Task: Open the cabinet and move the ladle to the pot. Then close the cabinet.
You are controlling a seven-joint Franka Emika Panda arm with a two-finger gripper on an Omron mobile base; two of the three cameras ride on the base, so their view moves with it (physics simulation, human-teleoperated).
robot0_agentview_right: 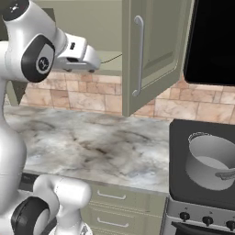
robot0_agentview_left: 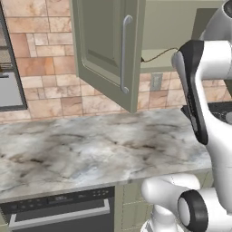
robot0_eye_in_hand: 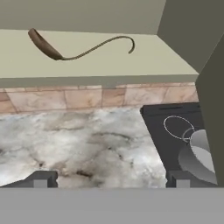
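Marbled tabletop (robot0_agentview_left: 90,145) spreads below the cabinet (robot0_agentview_left: 108,50), whose doors stand open. On its shelf lies the ladle (robot0_eye_in_hand: 78,49). My pincer (robot0_eye_in_hand: 109,178) hangs before it, fingers apart. Rightward, the pot (robot0_agentview_right: 211,165) sits on the stove (robot0_agentview_right: 179,137).

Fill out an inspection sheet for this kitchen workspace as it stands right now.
Surface: grey-veined marble counter, bare where it shows.
Job's things: sage-green wall cabinet has both doors swung open; slim dark curved-handle ladle lies on the cabinet's pale shelf; round grey steel pot sits on the black stove, nothing visible inside.
Clutter: nothing seen.
Tool: two-finger tool open, fingertips spread wide, holding nothing, aimed at the shelf from in front and short of the ladle.
Cables: nothing seen.
Surroundings: tan stone-tile backsplash with a wall outlet; black hood above the stove; dishwasher panel and green drawers under the counter.
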